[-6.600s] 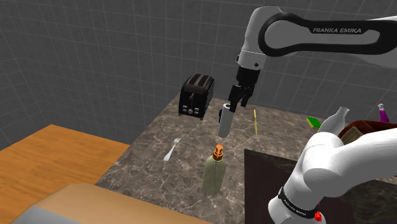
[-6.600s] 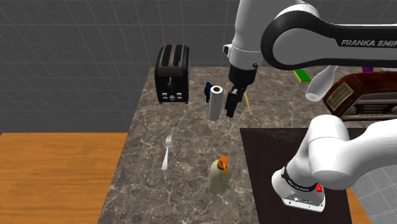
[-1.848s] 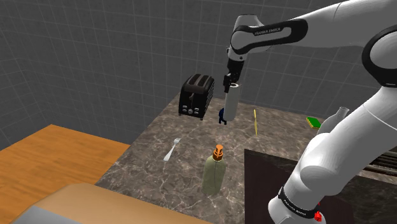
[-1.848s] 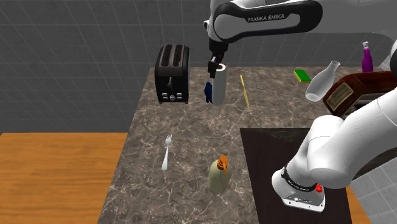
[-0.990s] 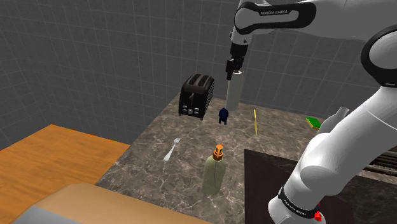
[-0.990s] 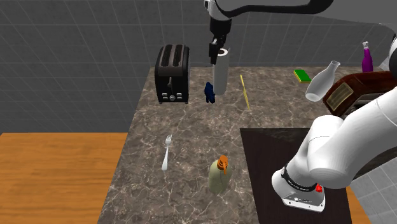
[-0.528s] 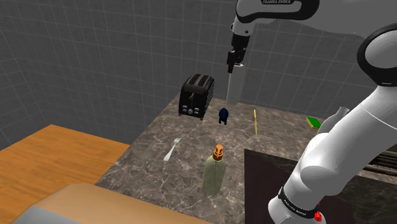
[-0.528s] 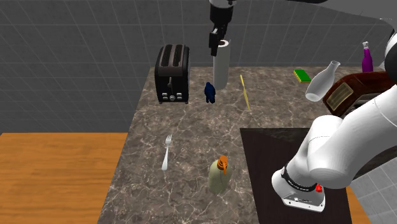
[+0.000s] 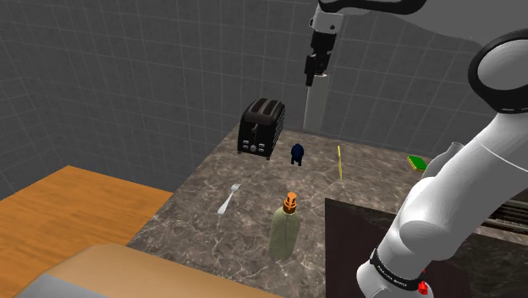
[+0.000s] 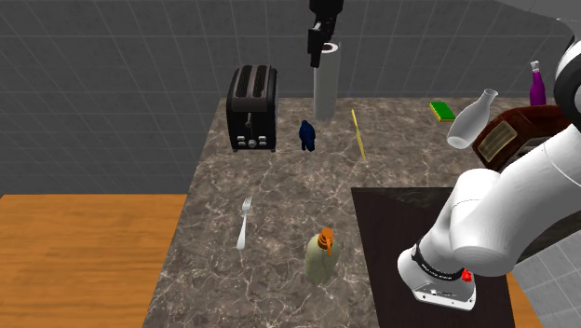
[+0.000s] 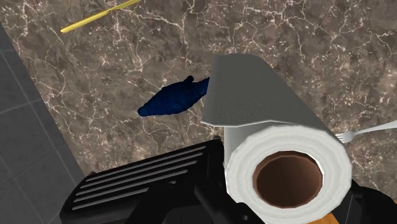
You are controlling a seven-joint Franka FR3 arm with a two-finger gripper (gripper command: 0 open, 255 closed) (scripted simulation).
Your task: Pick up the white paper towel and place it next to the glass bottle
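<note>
Paper towel roll (image 10: 327, 84): white, brown cardboard core, hanging in the air over the far end of the worktop (image 10: 279, 186), close to the grey tiled wall. Long axis upright, core opening at the top. A loose flap of sheet stands off its side in the wrist view.

Pincer (image 10: 318, 54): clamped on the roll's top rim, one finger seemingly down the core. Nothing else bears the roll.

Toaster (image 10: 252, 121): black, at the back of the worktop, on the second exterior view's left of the roll and lower.

Soap bottle (image 10: 319, 261): olive-tinted, orange pump, upright near the worktop's front part, just beside the stand's dark top. Contents: cannot tell. It lies well apart from the pincer, far below it and toward the stand. In the second exterior view it sits almost straight down the picture from the roll.

- Judgement: the carry runs to the second exterior view's right, toward the glass bottle, and down.
- Roll should go down upright beside the glass bottle, not onto it.

Glass bottle (image 10: 473, 116): pale, narrow neck, by the second exterior view's right edge. Contents not visible.

Fork (image 10: 244, 224): flat on the marble, on the second exterior view's left of the soap bottle, near but apart.

Yellow stick (image 10: 358, 135): flat, near the back.

Blue figure (image 10: 308, 135): small, on the worktop beneath the roll, not touching it.
</note>
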